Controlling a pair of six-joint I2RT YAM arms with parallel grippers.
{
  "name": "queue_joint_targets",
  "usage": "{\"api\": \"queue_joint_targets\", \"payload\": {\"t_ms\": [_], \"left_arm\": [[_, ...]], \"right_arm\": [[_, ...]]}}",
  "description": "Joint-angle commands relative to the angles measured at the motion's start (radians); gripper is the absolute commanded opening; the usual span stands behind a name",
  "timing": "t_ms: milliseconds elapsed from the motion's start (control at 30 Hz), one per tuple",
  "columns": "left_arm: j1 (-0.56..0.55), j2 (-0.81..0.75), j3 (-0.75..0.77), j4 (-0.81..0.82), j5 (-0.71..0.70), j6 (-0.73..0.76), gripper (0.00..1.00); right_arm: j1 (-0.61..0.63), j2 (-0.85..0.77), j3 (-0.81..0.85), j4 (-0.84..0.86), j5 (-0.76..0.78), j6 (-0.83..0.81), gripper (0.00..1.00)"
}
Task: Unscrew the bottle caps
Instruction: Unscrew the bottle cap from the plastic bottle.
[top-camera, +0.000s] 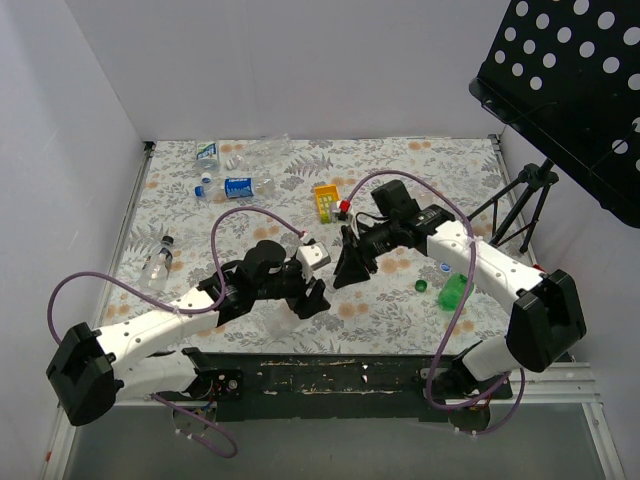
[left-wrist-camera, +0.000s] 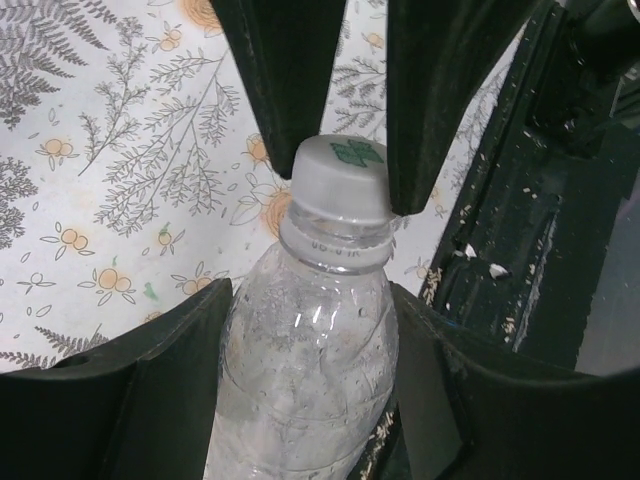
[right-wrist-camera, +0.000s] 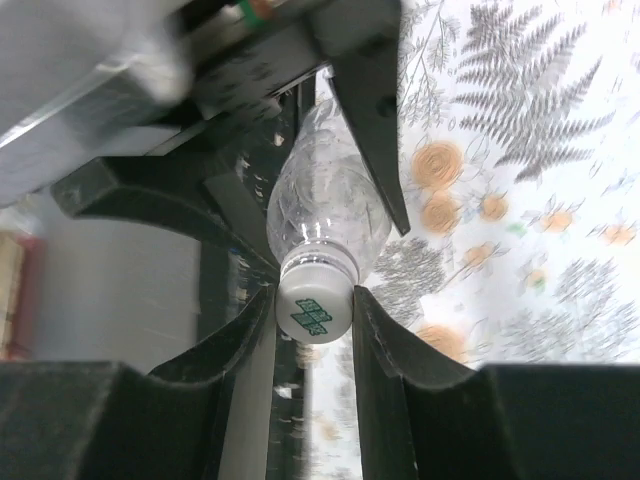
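The left gripper (left-wrist-camera: 310, 305) is clamped around the body of a clear bottle (left-wrist-camera: 305, 370), one finger pressed to each side below the shoulder. The right gripper (right-wrist-camera: 312, 296) is closed on that bottle's white cap (left-wrist-camera: 340, 180), which bears a green mark on top; its two fingers (left-wrist-camera: 285, 80) touch opposite sides of the cap, which sits screwed on the neck. The bottle's wall is see-through and speckled inside, and whether it holds any liquid cannot be told.

The pair meet over the fern-print table (top-camera: 400, 160), a short way from the yellow basket (top-camera: 325, 200) on the side toward the arm bases. A small red cable plug on the right gripper's camera shows just beside the yellow basket on its right. Left of the yellow basket lies a blue-label bottle (top-camera: 240, 186), with a blue cap (top-camera: 200, 190) on its neck. Right of the yellow basket and closer to the bases, a green bottle (top-camera: 453, 291) lies on its side with a green cap (top-camera: 422, 285) loose just beside it.
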Motion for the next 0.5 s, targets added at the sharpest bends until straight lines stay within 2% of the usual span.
{"api": "queue_joint_targets", "payload": {"t_ms": [0, 67, 167, 467], "left_arm": [[-0.001, -0.080, -0.002, -0.054, 0.121, 0.099, 0.00], [0.001, -0.097, -0.009, -0.075, 0.186, 0.125, 0.00], [0.001, -0.103, -0.006, -0.115, 0.272, 0.145, 0.00], [0.050, -0.151, -0.034, -0.132, 0.511, 0.162, 0.00]], "right_arm": [[0.121, -0.012, 0.137, -0.316, 0.076, -0.692, 0.01], [0.164, -0.052, 0.111, -0.341, 0.125, -0.887, 0.01], [0.192, -0.104, 0.088, -0.301, 0.156, -1.023, 0.01], [0.195, -0.125, 0.162, -0.351, 0.201, -1.123, 0.01]]}}
